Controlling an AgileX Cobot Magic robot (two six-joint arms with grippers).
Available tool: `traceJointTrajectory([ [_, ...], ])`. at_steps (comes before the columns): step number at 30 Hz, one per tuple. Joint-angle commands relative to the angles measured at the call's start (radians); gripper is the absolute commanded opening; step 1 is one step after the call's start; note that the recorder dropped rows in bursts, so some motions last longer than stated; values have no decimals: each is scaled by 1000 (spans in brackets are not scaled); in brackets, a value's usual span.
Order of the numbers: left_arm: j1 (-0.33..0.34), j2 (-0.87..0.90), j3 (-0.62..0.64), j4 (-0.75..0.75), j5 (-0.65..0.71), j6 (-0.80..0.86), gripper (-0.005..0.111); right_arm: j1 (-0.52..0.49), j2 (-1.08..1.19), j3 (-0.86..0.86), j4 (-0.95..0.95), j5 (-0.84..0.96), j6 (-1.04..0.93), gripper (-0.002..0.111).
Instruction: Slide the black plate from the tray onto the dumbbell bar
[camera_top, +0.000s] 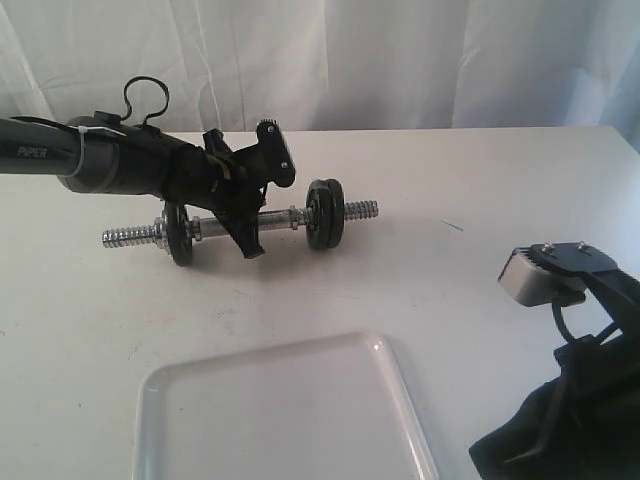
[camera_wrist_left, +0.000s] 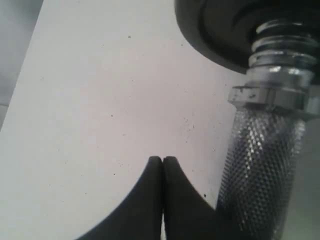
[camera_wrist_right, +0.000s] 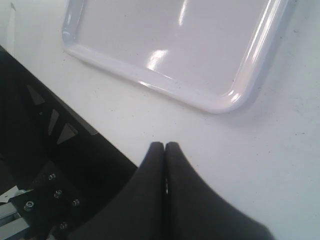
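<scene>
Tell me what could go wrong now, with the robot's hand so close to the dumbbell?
1. The shut left gripper sits right beside the dumbbell bar. A nudge could roll it across the table.
2. I see no nut outside the two discs on the threaded end, so they might slide off if the bar tips.

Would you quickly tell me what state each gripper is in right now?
Left gripper: closed, holding nothing, beside the bar.
Right gripper: closed, holding nothing, near the tray.
</scene>
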Motion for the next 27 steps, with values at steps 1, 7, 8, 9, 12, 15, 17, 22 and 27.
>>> traceJointTrajectory([
  [1,-3,-15,11,-11,62,-26,0,-2,-6,4,3,2,-11,0],
  [7,-3,-15,11,-11,66,-31,0,-2,-6,4,3,4,-11,0],
  [8,-3,-15,11,-11,66,-31,0,-2,-6,4,3,4,-11,0],
  [9,-3,-15,11,-11,66,-31,0,-2,-6,4,3,4,-11,0],
  [12,-3,-15,11,-11,62,-31,0,-2,-6,4,3,4,-11,0],
  [15,-3,-15,11,-11,56,-31,0,-2,-6,4,3,4,-11,0],
  [17,-3,-15,11,-11,54,-31,0,-2,-6,4,3,4,-11,0],
  [22,-3,-15,11,-11,52,-31,0,-2,-6,4,3,4,-11,0],
  [27,-3,-15,11,-13,45,-34,0,-2,-6,4,3,4,-11,0],
])
